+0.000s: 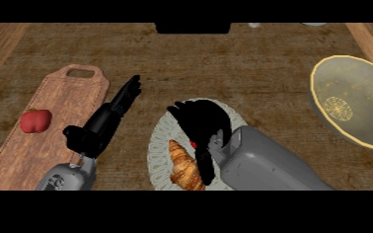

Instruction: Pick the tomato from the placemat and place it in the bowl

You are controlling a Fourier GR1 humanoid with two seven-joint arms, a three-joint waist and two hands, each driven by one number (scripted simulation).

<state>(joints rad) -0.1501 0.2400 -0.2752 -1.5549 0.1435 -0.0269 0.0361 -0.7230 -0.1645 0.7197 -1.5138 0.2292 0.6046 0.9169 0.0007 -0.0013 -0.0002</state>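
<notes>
Two hands show: the right hand curls down over the tomato, a red sliver peeking beside the croissant on the round placemat near the bench's front edge. The left hand rests straight-fingered. Smooth, round and soft, the tomato likely wants cupping around its middle; the bowl waits by the right edge.

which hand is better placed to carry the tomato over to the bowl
The right hand. Its fingers curl over the placemat, a sliver of red tomato showing beneath, and the bowl lies on its side. The left hand is open, farther away.
</notes>
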